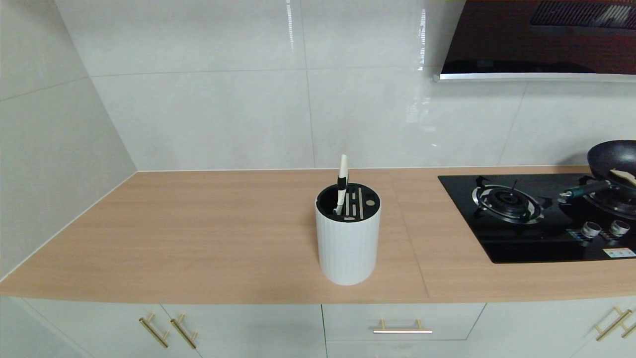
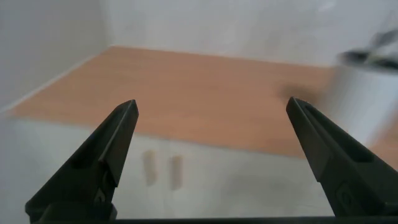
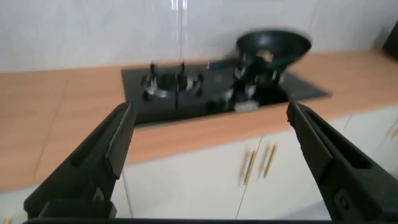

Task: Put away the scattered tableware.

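1. Task item: one slim white utensil with a black band on its handle (image 1: 342, 185). It stands handle-up in a left-hand opening of the white ribbed cylindrical holder with a black slotted top (image 1: 348, 246).
2. The holder sits on the light wooden worktop (image 1: 198, 233), close to the front edge and about mid-length. It is well apart from the black glass gas hob (image 1: 534, 221) at the right end.
3. A black pan (image 1: 612, 158) sits on the hob's right burner. It is not part of the job.
4. The left gripper (image 2: 211, 107) is released, with its jaws spread wide and nothing between them. It hangs off the worktop's front edge, and the holder (image 2: 367, 93) is off to one side of it.
5. The right gripper (image 3: 211, 109) is also released and holding nothing. It faces the hob (image 3: 217, 87) and the pan (image 3: 273, 43) from in front of the cabinet doors.
6. Handling guess: the utensil looks light, stiff and smooth-handled, so it could slip in a weak pinch. I can't tell what the working end is, because it is buried in the holder.
7. If it needs reseating, pinch across the handle at or just above the black band and move it straight up or down.
8. The holder looks tall and light. A sideways knock near the rim could tip it, so come in from above.
9. This piece reads as already stowed.
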Available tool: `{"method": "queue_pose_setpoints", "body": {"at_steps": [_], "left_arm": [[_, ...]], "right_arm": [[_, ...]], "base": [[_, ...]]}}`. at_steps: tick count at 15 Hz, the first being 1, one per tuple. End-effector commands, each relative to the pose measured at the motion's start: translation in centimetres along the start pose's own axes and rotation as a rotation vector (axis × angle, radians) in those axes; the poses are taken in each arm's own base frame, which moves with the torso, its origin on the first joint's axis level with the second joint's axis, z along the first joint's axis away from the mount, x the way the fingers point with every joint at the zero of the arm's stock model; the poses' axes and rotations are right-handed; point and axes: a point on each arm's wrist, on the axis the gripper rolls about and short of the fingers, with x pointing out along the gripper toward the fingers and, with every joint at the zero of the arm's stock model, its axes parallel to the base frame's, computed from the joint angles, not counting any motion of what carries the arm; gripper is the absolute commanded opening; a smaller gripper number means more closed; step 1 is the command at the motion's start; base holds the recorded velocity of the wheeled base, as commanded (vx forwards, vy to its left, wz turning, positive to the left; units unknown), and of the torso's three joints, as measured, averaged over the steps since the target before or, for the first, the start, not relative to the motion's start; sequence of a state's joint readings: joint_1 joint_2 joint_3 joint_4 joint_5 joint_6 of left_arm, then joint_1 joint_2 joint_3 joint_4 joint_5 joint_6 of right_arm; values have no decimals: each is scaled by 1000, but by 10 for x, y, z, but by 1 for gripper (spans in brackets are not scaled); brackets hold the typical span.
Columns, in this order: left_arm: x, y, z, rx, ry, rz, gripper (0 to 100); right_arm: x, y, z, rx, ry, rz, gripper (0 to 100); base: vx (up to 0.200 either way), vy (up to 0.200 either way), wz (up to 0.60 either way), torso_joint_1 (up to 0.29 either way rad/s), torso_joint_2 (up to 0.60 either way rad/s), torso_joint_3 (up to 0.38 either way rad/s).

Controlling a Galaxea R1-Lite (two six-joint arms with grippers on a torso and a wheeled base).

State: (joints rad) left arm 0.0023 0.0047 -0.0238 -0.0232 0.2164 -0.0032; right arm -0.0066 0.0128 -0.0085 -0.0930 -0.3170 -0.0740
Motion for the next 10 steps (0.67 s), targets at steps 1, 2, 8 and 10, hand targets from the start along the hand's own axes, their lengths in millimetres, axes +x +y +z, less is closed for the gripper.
{"method": "queue_pose_setpoints", "body": {"at_steps": [1,2,8,10], "left_arm": [[1,-1,-6,23,13,-32,100],[1,-3,-7,3,21,-120,100],[1,-5,-9,3,38,-203,100],[1,-5,-9,5,40,-203,100]], "right_arm": [[-1,2,-8,42,53,70,100],[-1,3,-7,88,41,118,100],[-2,7,-11,33,72,321,100],[-2,7,-11,76,77,320,100]], "base": [[0,0,0,0,0,0],[0,0,0,0,0,0],[0,0,0,0,0,0],[0,0,0,0,0,0]]}}
